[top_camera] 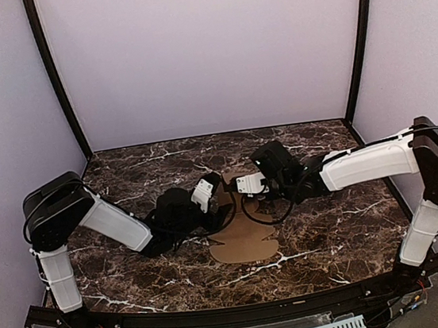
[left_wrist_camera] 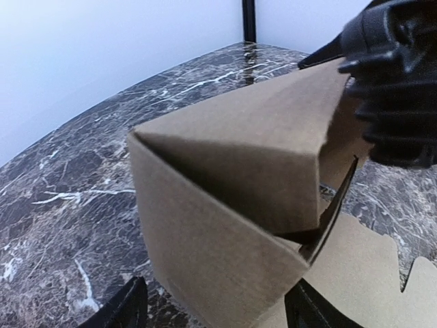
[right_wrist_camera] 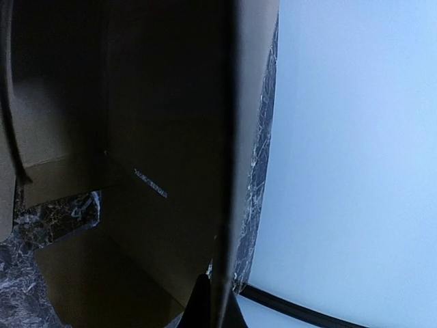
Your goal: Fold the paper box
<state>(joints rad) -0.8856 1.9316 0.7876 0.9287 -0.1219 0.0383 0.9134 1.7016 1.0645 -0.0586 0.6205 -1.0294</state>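
While wide astride the paper box [left_wrist_camera: 225, 225], left end effector [left_wrist_camera: 217, 311]; right end effector [right_wrist_camera: 212, 301] tight on it; marble table [top_camera: 331, 230], lilac walls [top_camera: 205, 53].

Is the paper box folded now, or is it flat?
Partly folded. Panels of the box stand up with creases; its tabbed part lies flat on the table.
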